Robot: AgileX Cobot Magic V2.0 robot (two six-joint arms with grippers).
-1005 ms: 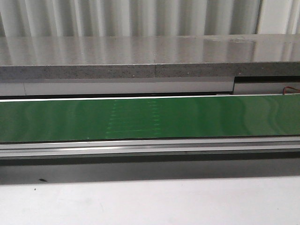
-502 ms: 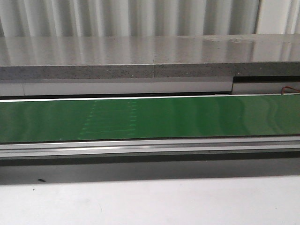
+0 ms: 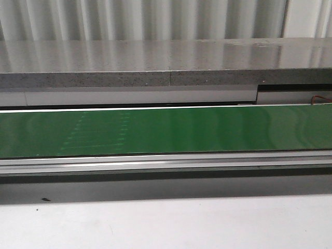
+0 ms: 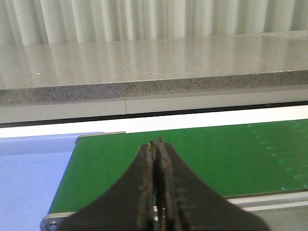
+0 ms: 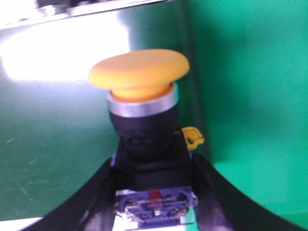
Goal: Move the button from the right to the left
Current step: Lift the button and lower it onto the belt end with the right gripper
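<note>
Looking forward from the front view, we are seeing a green conveyor belt (image 3: 207,129) running side to side below a grey stone counter (image 3: 155,62), with neither claw nor button showing here. From the left wrist, we are watching our left claw (image 4: 156,144) hanging over the belt's end with its fingers (image 4: 144,192) pressed together, holding nothing. From the right wrist, our right claw (image 5: 154,192) is gripping the button (image 5: 139,77) by its boxy base, the yellow-orange cap pointing toward twelve o'clock, above the green belt.
</note>
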